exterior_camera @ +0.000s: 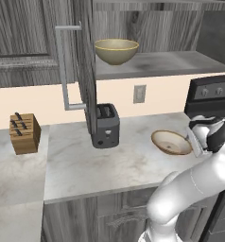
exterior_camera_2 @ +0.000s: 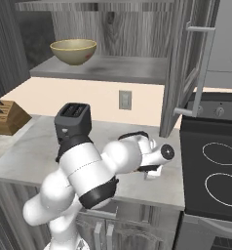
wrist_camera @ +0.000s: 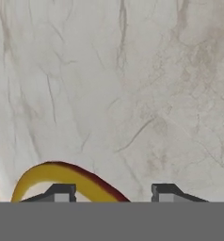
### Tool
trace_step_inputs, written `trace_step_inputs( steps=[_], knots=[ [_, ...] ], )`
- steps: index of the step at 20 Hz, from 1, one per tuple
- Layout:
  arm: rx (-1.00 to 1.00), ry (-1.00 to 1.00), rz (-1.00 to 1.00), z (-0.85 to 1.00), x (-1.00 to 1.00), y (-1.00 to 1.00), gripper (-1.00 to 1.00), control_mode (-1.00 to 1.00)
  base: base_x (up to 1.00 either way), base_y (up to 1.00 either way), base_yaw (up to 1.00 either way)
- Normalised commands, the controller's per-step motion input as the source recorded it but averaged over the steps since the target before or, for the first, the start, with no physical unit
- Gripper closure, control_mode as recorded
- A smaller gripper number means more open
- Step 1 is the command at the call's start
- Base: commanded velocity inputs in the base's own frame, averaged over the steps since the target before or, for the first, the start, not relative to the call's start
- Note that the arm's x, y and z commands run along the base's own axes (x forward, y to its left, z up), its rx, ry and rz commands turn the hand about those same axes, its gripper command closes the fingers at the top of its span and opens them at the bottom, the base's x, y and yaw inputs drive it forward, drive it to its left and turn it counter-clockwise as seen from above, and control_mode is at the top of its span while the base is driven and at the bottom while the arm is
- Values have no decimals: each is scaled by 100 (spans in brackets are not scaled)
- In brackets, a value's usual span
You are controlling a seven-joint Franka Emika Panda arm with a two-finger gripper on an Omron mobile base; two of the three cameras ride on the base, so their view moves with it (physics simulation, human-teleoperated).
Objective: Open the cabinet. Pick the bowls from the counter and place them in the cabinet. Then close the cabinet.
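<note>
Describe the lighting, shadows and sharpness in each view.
Left base view: flat even light, soft shade under the shelf, slightly soft edges. Right base view: cabinet interior dim behind the olive bowl, no glare. Hand view: counter marbling smeared at close range, bowl rim blurred.

Even, diffuse rendered light, bright throughout; no single source evident. Shadows soft and faint: a weak dark patch on the cabinet shelf (exterior_camera: 171,64) beside the olive bowl (exterior_camera: 116,50), dim shade under the counter (exterior_camera: 109,165) overhang. No glare; a mild sheen on the white arm. Textures are coarse and slightly soft, edges jagged. Hand view is blurriest, the marble veining smeared. No edge distortion noticeable.
</note>
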Motion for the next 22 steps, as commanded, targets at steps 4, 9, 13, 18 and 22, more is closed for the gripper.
trace_step_inputs(
  steps=[4, 9, 13, 18, 22],
  knots=[
    [0, -11, 0, 17, -33, 1, 100, -100, 0, 0, 0],
    [0, -2, 0, 32, -30, 21, 100, -100, 0, 0, 0],
    [0, 0, 0, 27, -21, 37, 100, -100, 0, 0, 0],
    [0, 0, 0, 33, -32, 31, 100, -100, 0, 0, 0],
    [0, 0, -1, 40, -49, 11, 100, -100, 0, 0, 0]
  ],
)
